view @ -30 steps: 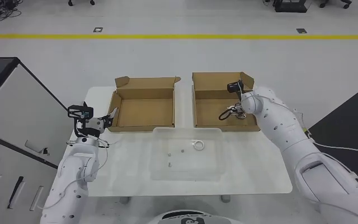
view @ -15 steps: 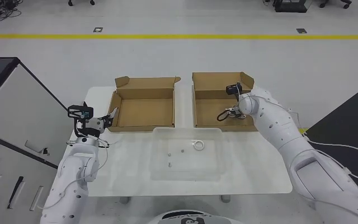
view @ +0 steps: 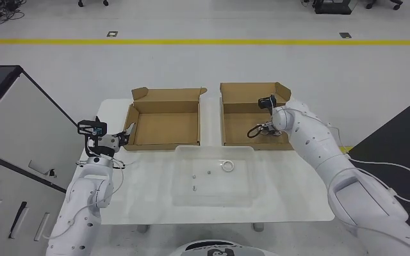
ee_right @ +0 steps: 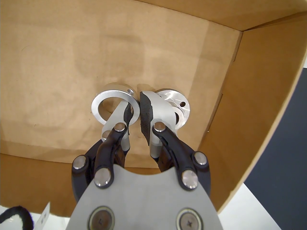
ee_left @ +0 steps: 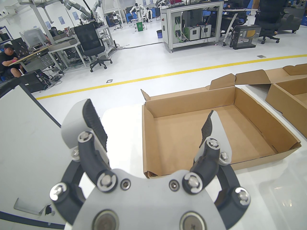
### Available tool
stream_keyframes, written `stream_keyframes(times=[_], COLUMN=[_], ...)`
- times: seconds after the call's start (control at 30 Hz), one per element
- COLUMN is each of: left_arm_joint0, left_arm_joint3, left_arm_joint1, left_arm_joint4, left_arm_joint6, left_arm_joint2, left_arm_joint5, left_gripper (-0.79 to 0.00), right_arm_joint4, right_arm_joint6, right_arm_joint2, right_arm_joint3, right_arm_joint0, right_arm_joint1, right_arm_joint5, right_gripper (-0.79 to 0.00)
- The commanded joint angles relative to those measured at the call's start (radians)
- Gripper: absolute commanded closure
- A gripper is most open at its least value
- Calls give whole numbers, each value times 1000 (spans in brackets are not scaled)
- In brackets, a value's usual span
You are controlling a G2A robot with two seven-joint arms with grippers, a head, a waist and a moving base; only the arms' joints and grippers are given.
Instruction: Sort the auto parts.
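**Progress.** Judged early to midway.
- Right cardboard box (view: 238,123): one flanged metal disc (ee_right: 178,106) lies on its floor.
- Metal ring collar (ee_right: 97,101): inside the same box, just beside the disc. The right gripper (ee_right: 135,107) has its fingers opening around the collar's rim, one inside the ring and one outside. Whether the collar rests on the cardboard cannot be told; release is under way.
- Left cardboard box (view: 165,127): nothing in it.
- Clear tray (view: 214,149), on the desk (view: 288,185) in front of both boxes: holds a pale ring (view: 227,166) and a few small fasteners (view: 193,188), all left to sort.
- Left gripper (ee_left: 150,111): fingers spread wide, holding nothing, beside the outer near corner of the left box.

**View differences.**
- The right wrist view resolves the grip, the collar's set screw and the disc's bolt hole; from the top these are a dark blur.
- The top view gives the tray stock and the box layout.
- The left wrist view confirms the left box's bare floor.
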Motion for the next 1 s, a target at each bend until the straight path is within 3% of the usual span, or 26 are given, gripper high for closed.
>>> stream_keyframes(times=[0.0, 0.17, 0.2, 0.37, 0.4, 0.43, 0.47, 0.7, 0.97], left_arm_joint0=[0, 0, 0, 0, 0, 0, 0, 0, 0], left_arm_joint3=[0, 0, 0, 0, 0, 0, 0, 0, 0], left_arm_joint1=[0, 0, 0, 0, 0, 0, 0, 0, 0], left_arm_joint4=[0, 0, 0, 0, 0, 0, 0, 0, 0], left_arm_joint6=[0, 0, 0, 0, 0, 0, 0, 0, 0], left_arm_joint2=[0, 0, 0, 0, 0, 0, 0, 0, 0], left_arm_joint5=[0, 0, 0, 0, 0, 0, 0, 0, 0], left_gripper=[-785, -785, -785, -785, -785, -785, -785, -785, -785], right_arm_joint4=[0, -1, -2, 3, 3, 0, -2, -31, -7], right_arm_joint6=[-4, -15, -18, -31, -27, -25, -23, 23, 154], right_arm_joint2=[3, 18, 22, 55, 61, 68, 77, 162, 329], right_arm_joint3=[8, 10, 9, -27, -42, -59, -74, -267, -645], right_arm_joint0=[1, 4, 4, 2, -1, -3, -8, -61, -210], right_arm_joint1=[-2, -3, -2, 6, 8, 11, 14, 51, 112], right_arm_joint5=[0, -4, -6, -17, -18, -18, -19, -30, -125], right_gripper=[-249, -382, -453, -566, -610, -720, -770, -785, -785])
